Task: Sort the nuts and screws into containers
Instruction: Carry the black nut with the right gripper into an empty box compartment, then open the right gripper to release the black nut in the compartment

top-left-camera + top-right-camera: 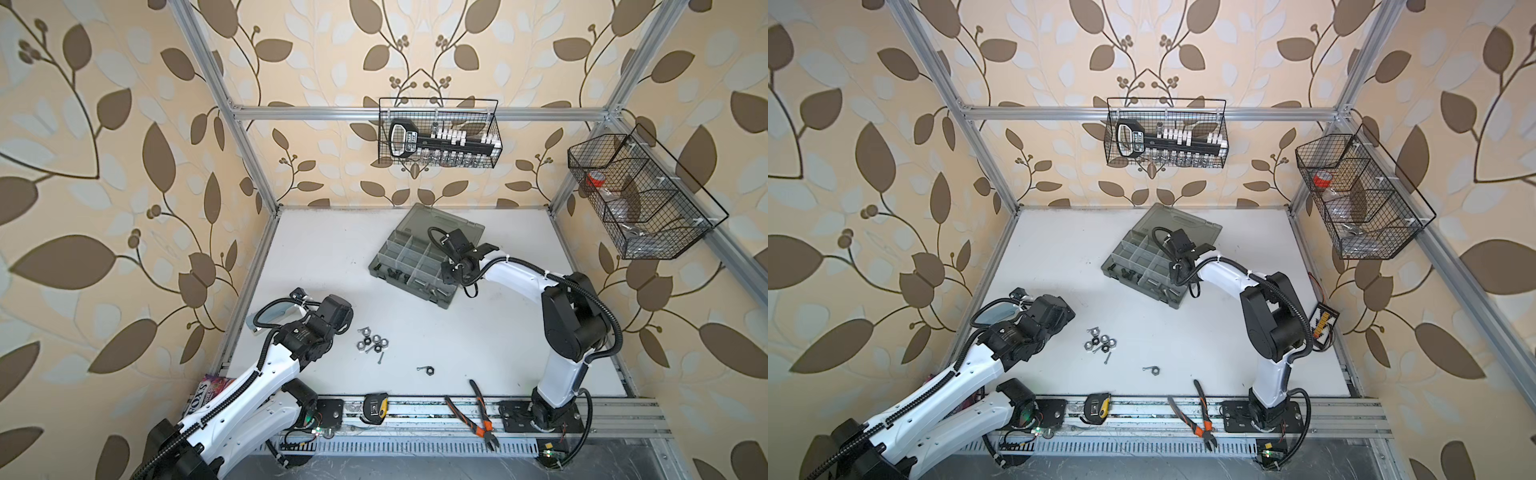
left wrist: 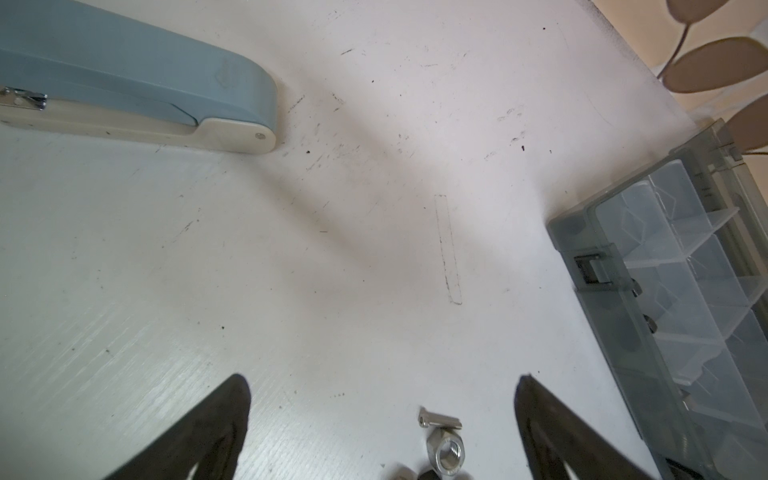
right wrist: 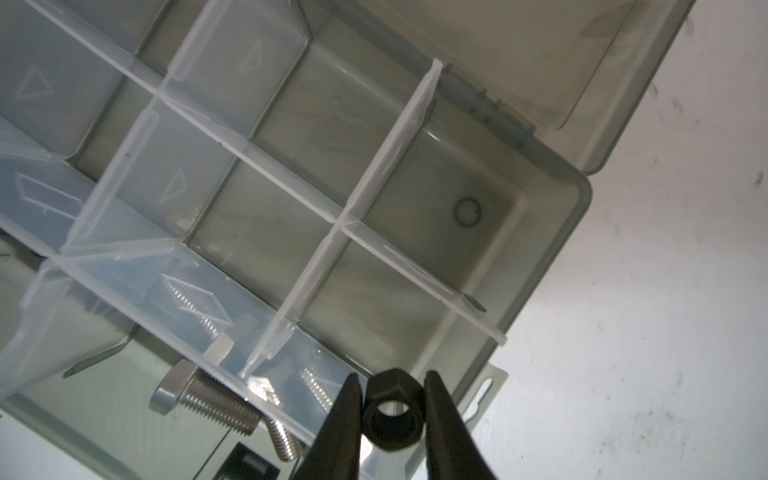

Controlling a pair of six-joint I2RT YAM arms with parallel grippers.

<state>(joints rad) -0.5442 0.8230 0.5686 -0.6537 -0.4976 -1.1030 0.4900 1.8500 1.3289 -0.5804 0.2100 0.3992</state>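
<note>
The grey organiser box (image 1: 379, 266) (image 1: 1111, 266) lies open at the back middle of the table, its containers split by pale dividers (image 3: 386, 145). My right gripper (image 3: 392, 373) hangs over the box's near corner, opening around a black nut (image 3: 395, 384). Silver screws (image 3: 208, 403) lie in a compartment beside it. Loose nuts and screws (image 1: 372, 341) (image 1: 1100, 338) sit on the table in front of my left gripper (image 2: 382, 378), which is open and empty. In the left wrist view a silver nut (image 2: 446, 451) and a small screw (image 2: 438, 419) lie between its fingers. One more nut (image 1: 430, 369) lies apart.
A blue-grey stapler (image 2: 145, 83) lies left of my left arm. Orange-handled pliers (image 1: 473, 415) and a tape measure (image 1: 376, 409) rest on the front rail. Black wire baskets (image 1: 440, 133) (image 1: 636, 195) hang on the back and right frame.
</note>
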